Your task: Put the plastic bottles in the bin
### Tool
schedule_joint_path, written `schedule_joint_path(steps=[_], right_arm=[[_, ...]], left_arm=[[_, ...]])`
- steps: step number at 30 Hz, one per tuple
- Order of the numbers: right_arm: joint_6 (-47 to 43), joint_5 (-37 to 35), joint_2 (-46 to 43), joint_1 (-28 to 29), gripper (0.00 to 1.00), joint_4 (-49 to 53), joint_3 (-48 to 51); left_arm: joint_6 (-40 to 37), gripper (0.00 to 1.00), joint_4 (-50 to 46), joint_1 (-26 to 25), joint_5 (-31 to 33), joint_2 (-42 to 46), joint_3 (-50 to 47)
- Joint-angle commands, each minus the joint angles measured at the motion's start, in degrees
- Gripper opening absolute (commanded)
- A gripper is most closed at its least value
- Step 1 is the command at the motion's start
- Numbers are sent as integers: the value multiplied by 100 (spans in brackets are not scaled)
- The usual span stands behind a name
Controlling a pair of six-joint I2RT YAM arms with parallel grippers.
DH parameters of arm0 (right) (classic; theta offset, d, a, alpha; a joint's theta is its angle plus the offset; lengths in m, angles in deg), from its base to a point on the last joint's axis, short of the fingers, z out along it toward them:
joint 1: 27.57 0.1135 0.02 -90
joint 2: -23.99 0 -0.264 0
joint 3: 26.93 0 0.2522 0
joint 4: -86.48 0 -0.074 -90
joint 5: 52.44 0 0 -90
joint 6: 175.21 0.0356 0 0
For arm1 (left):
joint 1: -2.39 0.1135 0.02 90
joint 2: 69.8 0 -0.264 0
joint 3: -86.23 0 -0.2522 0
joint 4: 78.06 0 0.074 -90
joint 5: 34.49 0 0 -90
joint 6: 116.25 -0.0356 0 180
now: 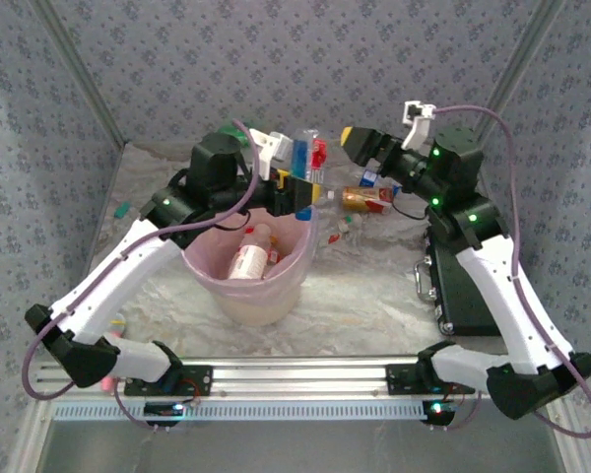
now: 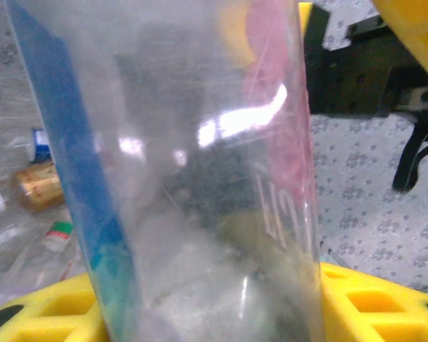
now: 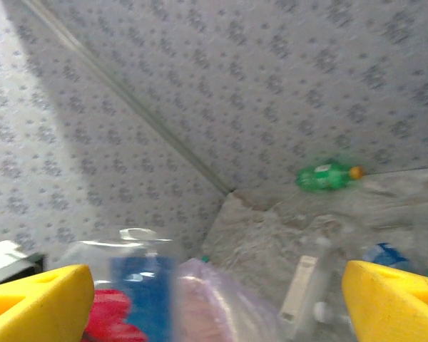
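Note:
My left gripper [image 1: 297, 193] is shut on a clear plastic bottle [image 1: 306, 163] with a blue and red label, holding it upright over the far right rim of the bin [image 1: 276, 296]. In the left wrist view that bottle [image 2: 200, 178] stands between my yellow fingers [image 2: 374, 303]. My right gripper [image 1: 359, 146] hovers just right of the bottle, open, with nothing between its fingertips [image 3: 396, 299]. The bin is a beige bucket with a pink bag and holds a few bottles [image 1: 249, 260]. More bottles lie behind it, one orange-brown [image 1: 361, 200], one green [image 3: 327, 176].
A black box [image 1: 465, 286] sits on the table by the right arm. A small teal object [image 1: 121, 209] lies near the left wall. The bag's pink rim [image 3: 214, 306] is close under the left gripper. Patterned walls close in the back and sides.

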Motion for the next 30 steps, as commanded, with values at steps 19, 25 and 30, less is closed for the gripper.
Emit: schedule_joint_path(steps=[19, 25, 30], right_arm=[[-698, -462, -274, -707, 91, 842, 1057], [-762, -461, -265, -769, 91, 904, 1190], [-850, -496, -256, -803, 91, 953, 1195]], left_arm=[[-426, 0, -4492, 291, 1938, 418, 326], [-541, 0, -4614, 293, 2323, 184, -69], [-633, 0, -4446, 306, 2345, -37, -362]])
